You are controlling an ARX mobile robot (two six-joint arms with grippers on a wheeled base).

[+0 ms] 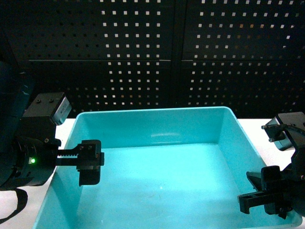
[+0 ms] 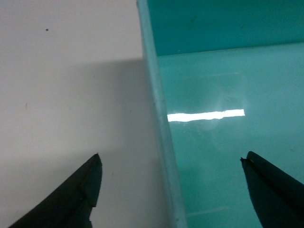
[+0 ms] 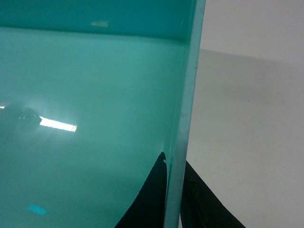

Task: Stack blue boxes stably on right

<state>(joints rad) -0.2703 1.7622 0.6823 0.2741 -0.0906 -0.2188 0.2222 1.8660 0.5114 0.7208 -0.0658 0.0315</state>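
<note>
A light turquoise blue box (image 1: pixel 157 181), a smooth tub with a flat rim, fills the middle of the head view on the white table. My left gripper (image 2: pixel 171 156) is open and straddles the tub's left wall (image 2: pixel 161 133), one finger (image 2: pixel 83 192) over the table and the other (image 2: pixel 273 187) inside the tub. In the head view the left gripper (image 1: pixel 76 160) is at the tub's left rim. My right gripper (image 3: pixel 175 159) is shut on the tub's right wall (image 3: pixel 185 118), near the front right corner, where the head view shows the right gripper (image 1: pixel 267 195).
White table (image 2: pixel 71 71) lies on both sides of the tub (image 3: pixel 247 118). A black pegboard wall (image 1: pixel 190 47) stands right behind it. A dark blue-green shape (image 1: pixel 12 90) shows at the far left behind my left arm; what it is cannot be told.
</note>
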